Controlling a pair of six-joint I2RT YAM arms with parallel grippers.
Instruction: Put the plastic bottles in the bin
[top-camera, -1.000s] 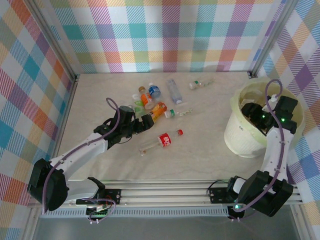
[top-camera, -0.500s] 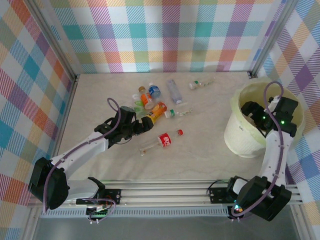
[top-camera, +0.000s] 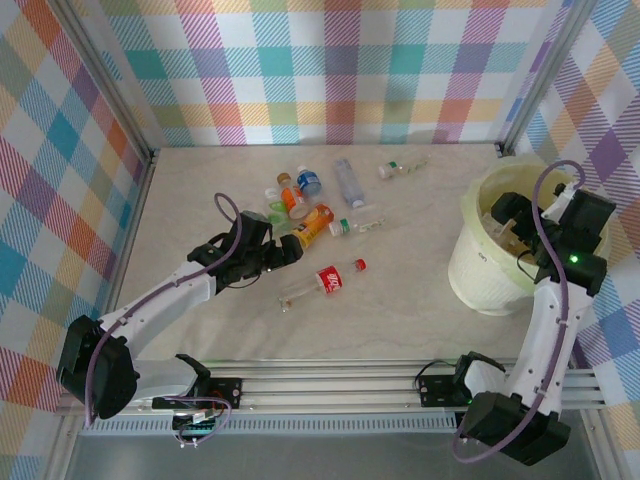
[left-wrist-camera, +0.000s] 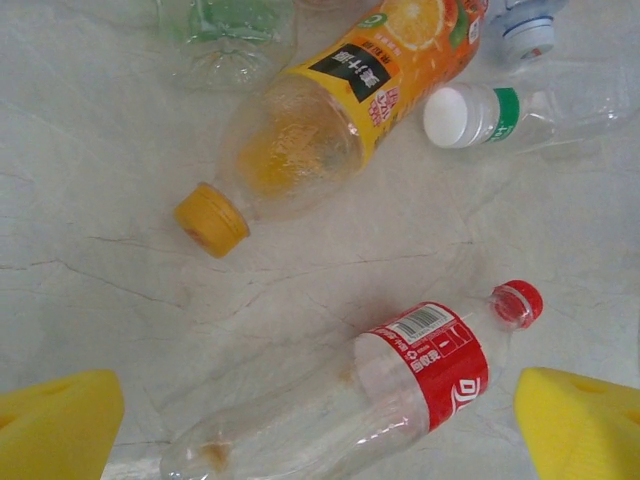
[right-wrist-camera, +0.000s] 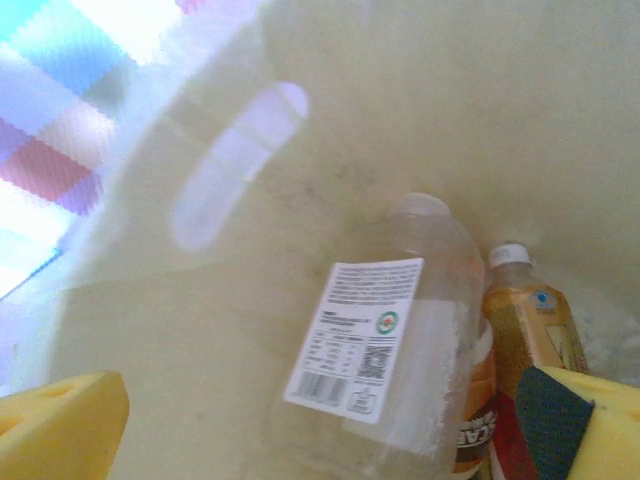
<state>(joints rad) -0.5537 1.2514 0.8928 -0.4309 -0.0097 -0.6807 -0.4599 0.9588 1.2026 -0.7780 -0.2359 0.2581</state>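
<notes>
Top external: your left claw (top-camera: 292, 248) hangs low over the desk (top-camera: 420, 310) with its jaws wide. The orange-labelled bottle (top-camera: 312, 222) lies just beyond it and the red-labelled bottle (top-camera: 325, 282) just to its right. More plastic bottles lie scattered farther back, among them a blue-capped bottle (top-camera: 308, 181) and a clear bottle (top-camera: 349, 181). The bin (top-camera: 480, 275) stands at the right side of the desk. Your right claw (top-camera: 512, 222) sits over its mouth, nothing between its jaws.

Left wrist: you see the two yellow pads (left-wrist-camera: 55, 425) at the bottom corners, well apart. The red-labelled bottle lies on its side between them, red cap to the right. The orange-labelled bottle lies above it with its yellow cap pointing lower left. A white-capped bottle (left-wrist-camera: 500, 115) is beside it, and a green-tinted bottle (left-wrist-camera: 230, 30) is at the top.

Right wrist: the pads (right-wrist-camera: 60, 420) stand wide at both edges, gripping nothing. Inside the bin, a clear white-labelled bottle (right-wrist-camera: 390, 350) lies against an amber bottle (right-wrist-camera: 525, 320).
</notes>
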